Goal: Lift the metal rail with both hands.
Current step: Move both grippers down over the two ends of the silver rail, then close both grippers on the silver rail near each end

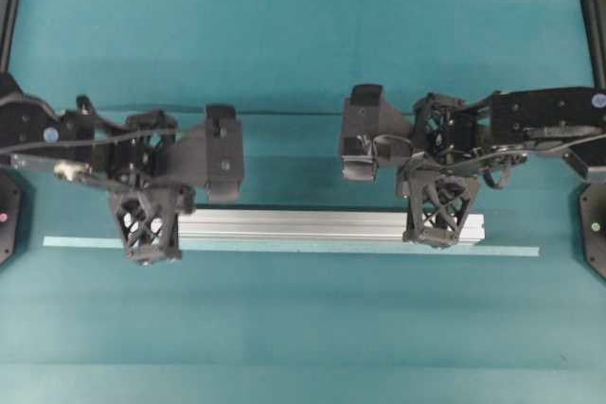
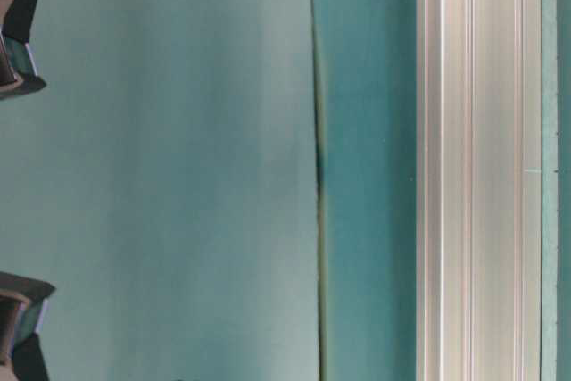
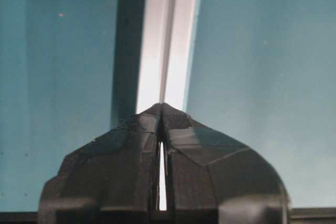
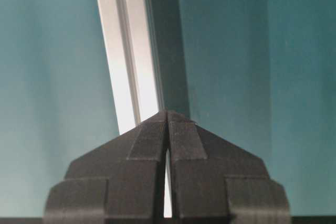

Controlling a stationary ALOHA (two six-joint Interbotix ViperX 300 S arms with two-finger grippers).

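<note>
Black lattice-fingered left tool (image 3: 161,109) and its twin right tool (image 4: 167,115) fill the wrist views, each pressed together and pinching nothing, poised over the grooved silver aluminium rail (image 1: 294,224) lying on the teal tabletop (image 1: 303,44). Pressed-together fingers cannot straddle the rail; descending now would likely knock or skew it. Count: two tools, one rail, one pale tape strip (image 1: 511,252).

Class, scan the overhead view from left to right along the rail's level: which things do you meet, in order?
Tape strip's left end → left gripper → bare middle of the metal rail → right gripper → tape strip's right end.
</note>
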